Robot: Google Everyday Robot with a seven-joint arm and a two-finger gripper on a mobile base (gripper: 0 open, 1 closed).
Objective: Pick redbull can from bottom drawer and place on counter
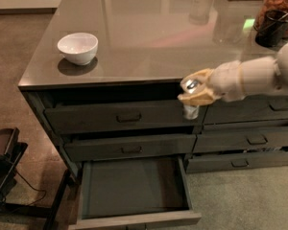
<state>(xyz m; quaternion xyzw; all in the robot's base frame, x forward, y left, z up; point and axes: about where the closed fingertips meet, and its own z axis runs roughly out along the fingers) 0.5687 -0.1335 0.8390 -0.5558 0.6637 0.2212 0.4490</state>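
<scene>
Glossy grey-brown desk [149, 37] spreads above and to the left of the gripper, its front edge just over it. Below and left of the gripper, the bottom drawer [132, 186] stands pulled out, floor bare. A white bowl [78, 47] sits on the desk, well off to the left. The gripper [196, 94] hangs before the top drawer's face, clamped round the redbull can [191, 112], upright in mid-air. The can looks light, thin-walled and slick; a mid-body hold suits it, firm without denting.
</scene>
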